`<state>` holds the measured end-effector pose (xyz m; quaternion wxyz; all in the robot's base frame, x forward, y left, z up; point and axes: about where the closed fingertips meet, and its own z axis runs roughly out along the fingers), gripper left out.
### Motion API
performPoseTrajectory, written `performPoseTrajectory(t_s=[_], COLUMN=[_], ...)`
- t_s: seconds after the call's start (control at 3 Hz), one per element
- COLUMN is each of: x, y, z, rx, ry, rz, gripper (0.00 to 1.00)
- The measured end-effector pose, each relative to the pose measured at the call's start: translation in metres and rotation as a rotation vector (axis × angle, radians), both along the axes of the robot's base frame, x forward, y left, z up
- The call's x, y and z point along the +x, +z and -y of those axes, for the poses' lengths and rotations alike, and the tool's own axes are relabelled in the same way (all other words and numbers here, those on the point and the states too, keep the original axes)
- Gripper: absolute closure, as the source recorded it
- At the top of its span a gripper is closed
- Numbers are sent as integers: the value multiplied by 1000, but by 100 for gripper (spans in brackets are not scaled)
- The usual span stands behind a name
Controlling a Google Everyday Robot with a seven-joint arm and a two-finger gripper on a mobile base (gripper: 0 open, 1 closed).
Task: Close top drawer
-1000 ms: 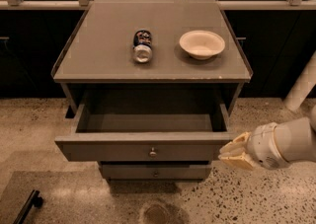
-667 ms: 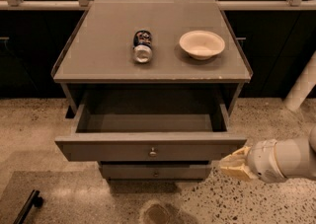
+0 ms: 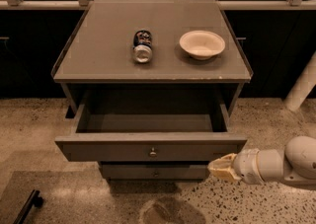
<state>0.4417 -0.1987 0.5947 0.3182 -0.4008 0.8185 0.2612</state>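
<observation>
The top drawer (image 3: 148,150) of the grey cabinet is pulled wide open and looks empty inside. Its flat front panel has a small round metal knob (image 3: 153,152) at the centre. My gripper (image 3: 220,167) comes in from the right on a white arm. It sits low, just below and in front of the right end of the drawer front, pointing left. A shorter drawer front (image 3: 154,171) with a like knob shows under the open drawer.
A can (image 3: 142,46) lies on its side on the cabinet top (image 3: 98,55), with a white bowl (image 3: 202,44) to its right. Speckled floor lies around the cabinet. A dark bar (image 3: 27,206) shows at the lower left. A white post (image 3: 301,87) stands at the right.
My gripper has dropped lower and drawn slightly left under the right end of the drawer front. The drawer has not moved.
</observation>
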Motion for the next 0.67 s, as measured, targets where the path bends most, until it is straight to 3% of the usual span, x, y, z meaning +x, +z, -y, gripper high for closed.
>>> performPoseTrajectory(t_s=[0.33,0.67], x=[41,44], y=[-5,-5], z=[-3,-3], rx=[-17,-21], ry=[-14,-16], rz=[79,87], gripper=[100,100])
